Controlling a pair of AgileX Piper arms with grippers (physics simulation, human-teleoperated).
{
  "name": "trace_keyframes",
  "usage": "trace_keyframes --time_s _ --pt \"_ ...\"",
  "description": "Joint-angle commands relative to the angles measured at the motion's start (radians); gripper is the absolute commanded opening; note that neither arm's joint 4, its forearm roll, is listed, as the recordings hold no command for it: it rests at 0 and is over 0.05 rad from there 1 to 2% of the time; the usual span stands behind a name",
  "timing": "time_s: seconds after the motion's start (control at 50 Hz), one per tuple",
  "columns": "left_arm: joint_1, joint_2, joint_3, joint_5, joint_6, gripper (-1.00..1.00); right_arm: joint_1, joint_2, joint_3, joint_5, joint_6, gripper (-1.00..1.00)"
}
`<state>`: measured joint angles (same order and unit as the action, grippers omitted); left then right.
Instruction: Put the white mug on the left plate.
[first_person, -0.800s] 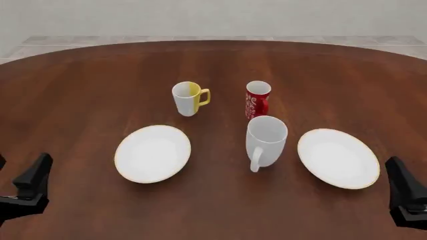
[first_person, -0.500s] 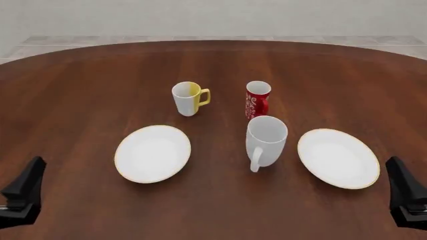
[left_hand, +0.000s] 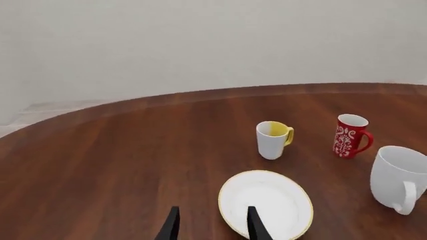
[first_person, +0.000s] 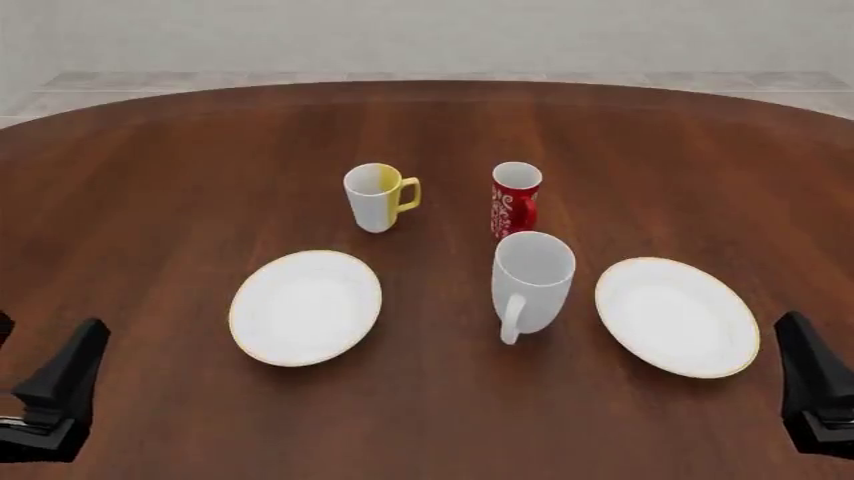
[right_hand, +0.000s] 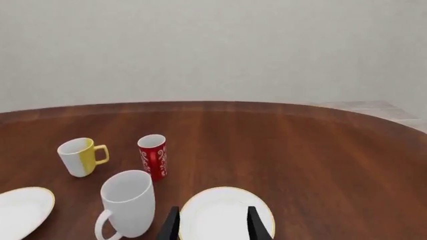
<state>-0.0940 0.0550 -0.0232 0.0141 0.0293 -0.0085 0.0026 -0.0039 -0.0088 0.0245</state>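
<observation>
The white mug (first_person: 533, 281) stands upright on the brown surface (first_person: 160, 170), between the two plates: the left plate (first_person: 306, 306) lies at its 9 o'clock with a strip of bare wood between them, and the other plate (first_person: 677, 315) lies just beside it at 3 o'clock. The red mug (first_person: 515, 199) sits close behind it at 12 o'clock, and the white-and-yellow mug (first_person: 378, 197) is farther off at about 10 o'clock. The white mug's loop handle points toward 6 o'clock, at the arms' side. It looks like glazed ceramic: rigid, fairly heavy for its size, glossy and so likely slippery, and apt to chip or tip if knocked, being tall on a narrow base. The safest hold is probably across the rim, one finger inside the mouth and one outside, on the wall away from the red mug; pinching the handle is possible but the cup may swing. The left claw (left_hand: 211, 226) hangs low at the near left corner, well apart from everything, its two fingers spread with nothing between them. The right claw (right_hand: 212, 226) sits at the near right corner, likewise parted and empty, near the other plate's edge. The mug is not yet touched.
</observation>
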Motion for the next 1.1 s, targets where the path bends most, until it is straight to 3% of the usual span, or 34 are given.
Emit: trace_keyframes --time_s 0.02,0.2,0.3,0.44,0.62,0.8,1.1 --pt "-0.077 0.056 -0.035 0.0 0.016 1.0 -0.001 -0.001 0.0 -0.003 0.008 1.0" --pt "-0.198 0.134 -0.102 -0.032 0.054 1.0 -0.001 -0.001 0.0 -0.004 0.011 1.0" --pt "-0.253 0.244 -0.114 -0.105 0.078 1.0 -0.004 -0.001 0.0 -0.006 0.015 1.0" --pt "-0.308 0.345 -0.148 -0.138 0.07 1.0 -0.005 -0.001 0.0 -0.005 0.017 1.0" --pt "-0.393 0.582 -0.238 -0.195 0.042 1.0 -0.004 -0.001 0.0 -0.002 0.021 1.0" --pt "-0.484 0.698 -0.37 -0.152 0.018 1.0 -0.009 -0.001 0.0 -0.004 0.023 1.0" --pt "-0.605 0.804 -0.477 -0.099 -0.005 1.0 -0.006 -0.001 0.0 0.0 0.024 1.0"
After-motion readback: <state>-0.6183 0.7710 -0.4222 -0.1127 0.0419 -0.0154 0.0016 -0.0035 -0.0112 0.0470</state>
